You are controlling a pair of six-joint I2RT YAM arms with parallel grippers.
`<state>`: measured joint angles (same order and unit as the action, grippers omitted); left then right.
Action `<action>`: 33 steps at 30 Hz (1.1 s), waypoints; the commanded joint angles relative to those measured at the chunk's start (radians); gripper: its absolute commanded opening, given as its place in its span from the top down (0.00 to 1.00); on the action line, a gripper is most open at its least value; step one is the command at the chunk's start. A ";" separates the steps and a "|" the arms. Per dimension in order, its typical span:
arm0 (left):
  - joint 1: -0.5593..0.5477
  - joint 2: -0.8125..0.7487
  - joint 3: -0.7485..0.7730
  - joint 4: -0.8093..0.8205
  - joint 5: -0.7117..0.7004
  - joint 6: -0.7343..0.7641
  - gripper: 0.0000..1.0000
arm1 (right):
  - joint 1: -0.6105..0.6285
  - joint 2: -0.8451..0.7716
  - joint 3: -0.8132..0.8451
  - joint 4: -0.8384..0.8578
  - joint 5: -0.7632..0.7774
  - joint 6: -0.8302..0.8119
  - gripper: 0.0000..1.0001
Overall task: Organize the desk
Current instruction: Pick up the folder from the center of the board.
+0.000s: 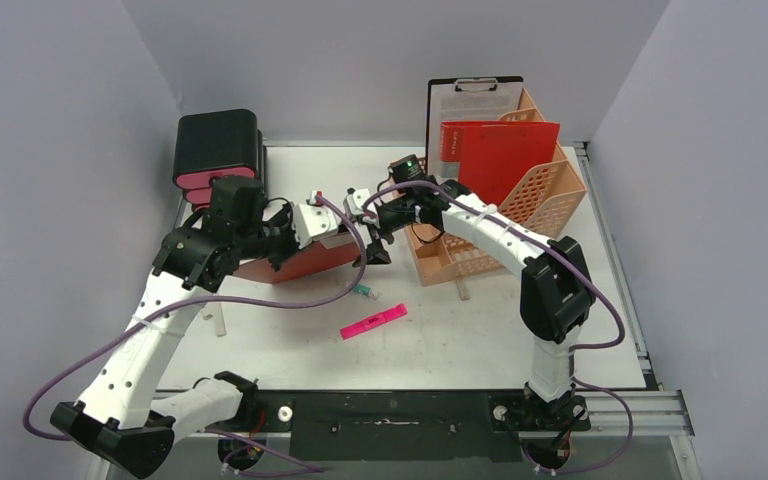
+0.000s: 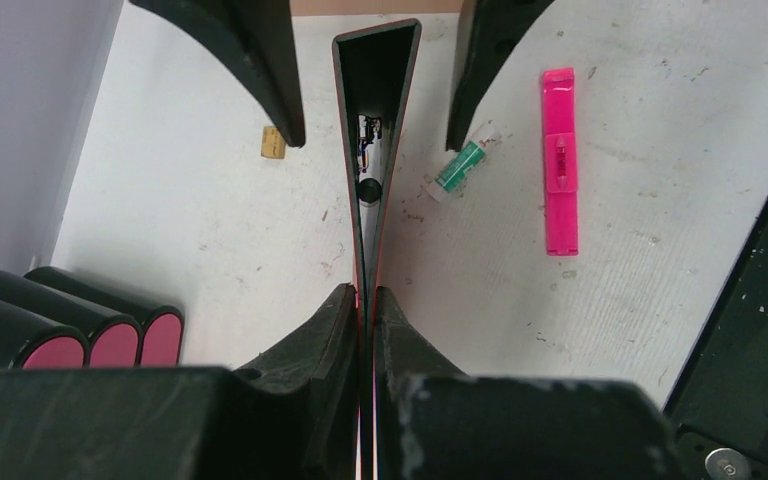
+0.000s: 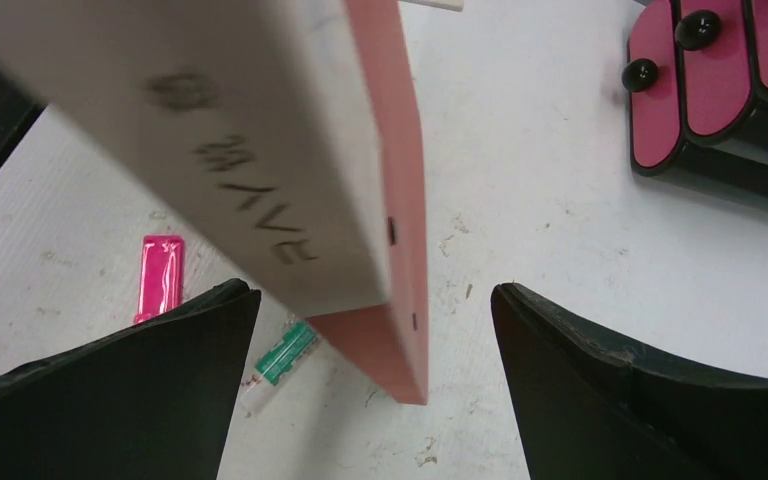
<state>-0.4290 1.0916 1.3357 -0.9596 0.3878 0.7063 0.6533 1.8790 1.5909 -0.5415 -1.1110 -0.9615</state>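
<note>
Left end effector [image 2: 365,297] is pinched shut on one end of a thin red folder [image 1: 300,262], held on its edge over the white counter [image 1: 480,340]. Right end effector [image 3: 372,290] is wide open, one finger on each side of the folder's other end. I think it should close slowly and straight so the folder does not bend. The orange file rack [image 1: 540,190] at the far right looks like its home.

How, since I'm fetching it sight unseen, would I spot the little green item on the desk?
On the white desk, find the flat pink marker near the middle. Just beyond it, toward the red folder the left gripper holds, lies the small tube, the only thing green, with a clear end.
</note>
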 commanded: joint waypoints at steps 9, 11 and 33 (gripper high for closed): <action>0.009 0.019 0.071 0.039 0.077 -0.084 0.90 | -0.006 0.062 0.056 0.306 -0.079 0.424 0.54; 0.012 0.018 0.071 0.054 0.063 -0.093 0.68 | -0.009 0.069 0.056 0.315 -0.074 0.429 0.61; 0.056 -0.028 0.031 0.067 0.015 -0.090 0.09 | -0.011 0.086 0.120 0.373 -0.102 0.590 0.49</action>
<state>-0.3820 1.0866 1.3602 -0.9264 0.4004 0.6132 0.6468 1.9743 1.6714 -0.2363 -1.1656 -0.4137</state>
